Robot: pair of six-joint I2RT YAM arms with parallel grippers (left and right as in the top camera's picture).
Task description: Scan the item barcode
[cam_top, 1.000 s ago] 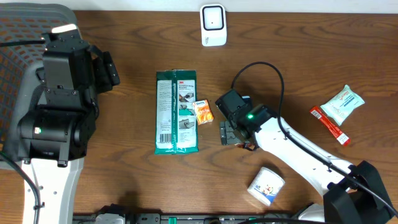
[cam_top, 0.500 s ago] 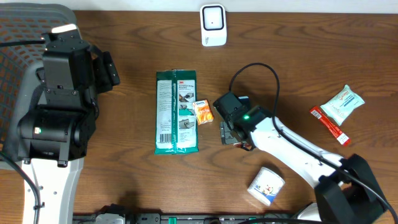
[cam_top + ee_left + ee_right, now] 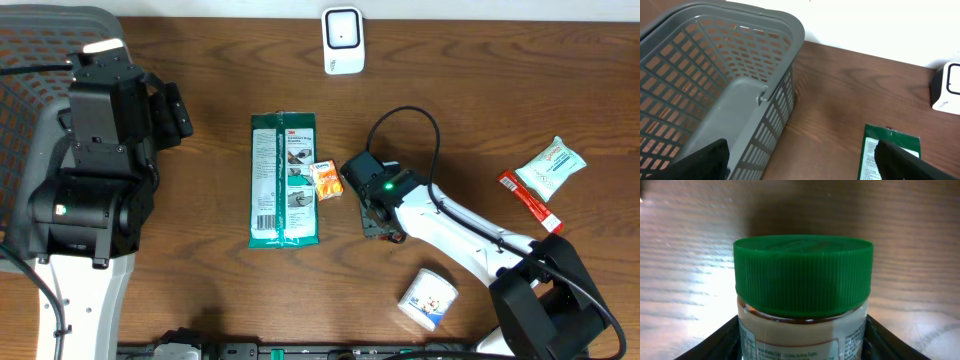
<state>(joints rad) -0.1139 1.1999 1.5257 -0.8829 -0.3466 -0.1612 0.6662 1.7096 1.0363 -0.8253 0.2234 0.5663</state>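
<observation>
Wooden table (image 3: 480, 90), green-lidded jar (image 3: 803, 275)

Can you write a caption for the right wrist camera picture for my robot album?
Green-lidded jar close up between the right gripper's dark fingers, wooden table behind.

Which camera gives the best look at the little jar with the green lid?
The right wrist view: the jar fills the frame, green ribbed lid and label top clear. From overhead the right hand hides nearly all of it. The left wrist view misses it, showing a basket and a green packet.
</observation>
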